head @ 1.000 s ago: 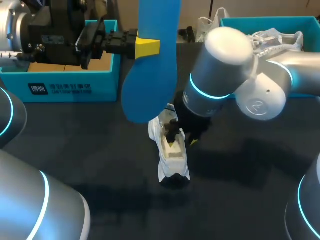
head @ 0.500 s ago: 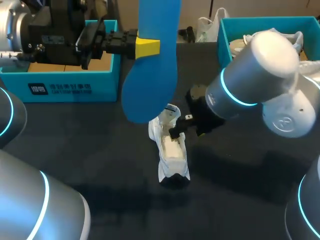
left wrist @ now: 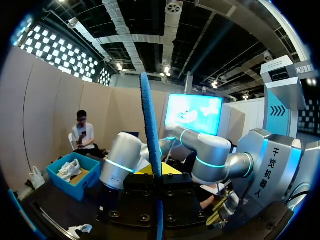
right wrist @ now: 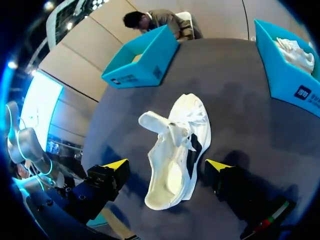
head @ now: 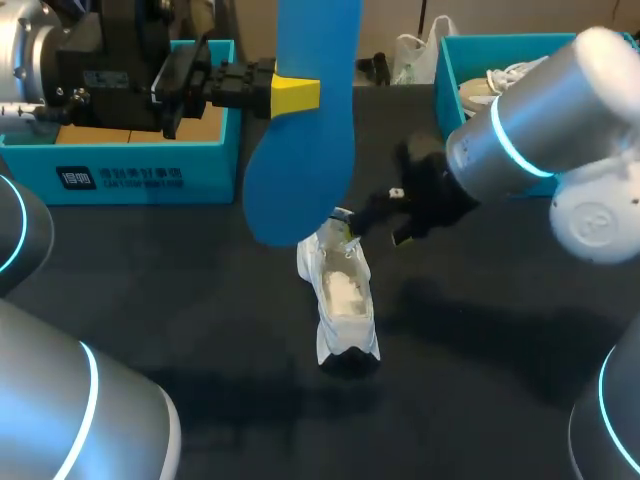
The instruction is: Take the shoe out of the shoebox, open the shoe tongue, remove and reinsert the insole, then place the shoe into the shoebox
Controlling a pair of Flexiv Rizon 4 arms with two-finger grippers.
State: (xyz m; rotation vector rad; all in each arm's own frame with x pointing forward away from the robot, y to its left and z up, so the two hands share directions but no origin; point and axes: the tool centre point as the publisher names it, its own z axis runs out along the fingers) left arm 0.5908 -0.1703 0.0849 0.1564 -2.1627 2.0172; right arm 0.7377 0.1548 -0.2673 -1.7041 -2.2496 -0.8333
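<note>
Shoe lies loose at bench centre, tongue flipped out. Left fingers pinch the insole high at the shoe's 11 o'clock; right fingers are spread, hovering at 1 o'clock. Watch reinsertion: you could snag the tongue, buckle the insole, or shove the unheld shoe.

Shoe: white, sole down on surface, tongue lifted, mouth open.
Insole: blue, upright, clamped in left pincer, above shoe.
Shoebox: teal, open, far left.
</note>
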